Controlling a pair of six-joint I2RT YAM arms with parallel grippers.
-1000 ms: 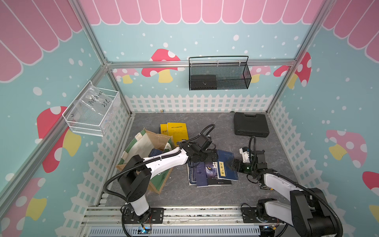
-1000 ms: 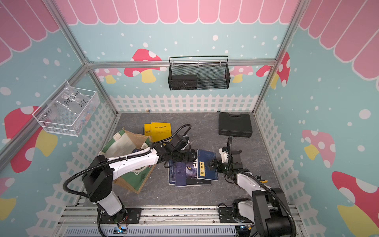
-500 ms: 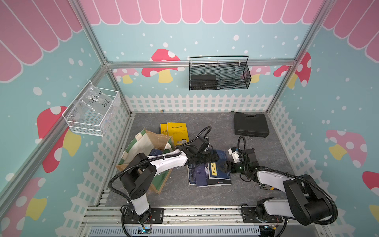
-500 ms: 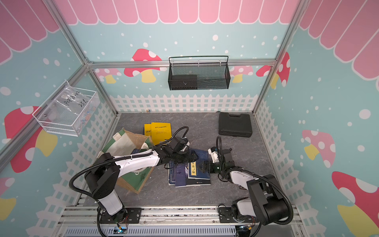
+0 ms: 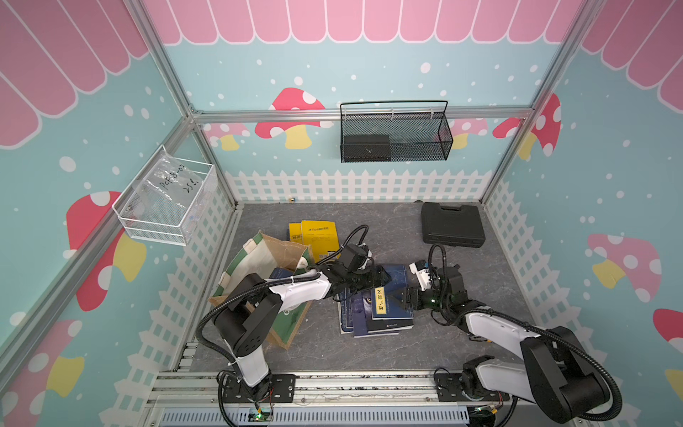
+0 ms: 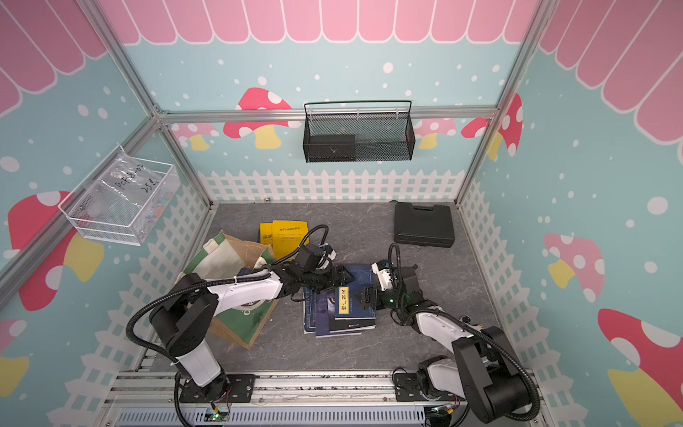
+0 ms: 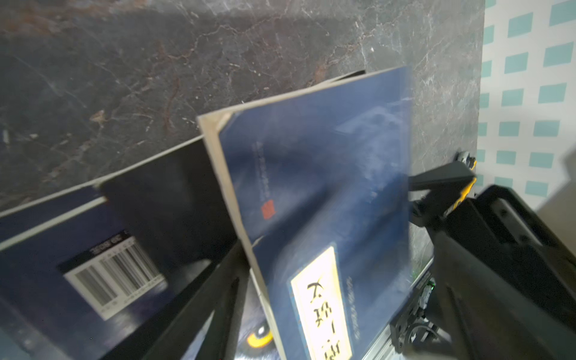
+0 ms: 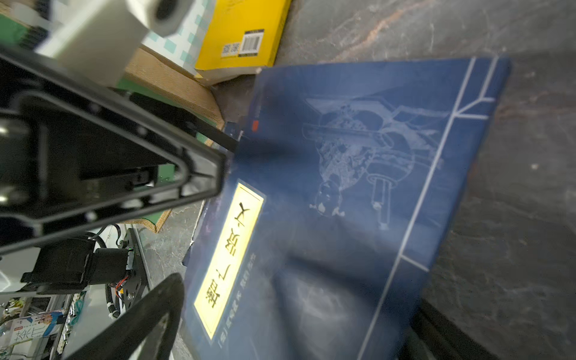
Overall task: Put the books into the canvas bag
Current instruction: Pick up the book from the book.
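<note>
Left fingers [image 7: 199, 311] on my rig stand wide apart around a navy book with a yellow label [image 7: 327, 187], which is tipped up on one edge. Grey surface [image 7: 218, 62] shows between the book and one finger, so I read them as spread rather than clamped. Right fingers [image 7: 442, 182] are parted just as wide at the book's opposite edge, gripping nothing that I can see. Whether they touch the cover I cannot tell.

Under the tipped book lies a loose stack of dark blue books [image 5: 364, 327], with a wolf-eye cover [image 5: 366, 298] partly showing. Two yellow books [image 5: 319, 236] lie flat further back, beside the canvas bag [image 5: 258, 258]. That bag lies on its side at the left of the surface, mouth gaping, with my left arm [image 5: 295, 292] reaching over it. A black case [image 5: 452, 225] sits well apart in the back right corner.
</note>
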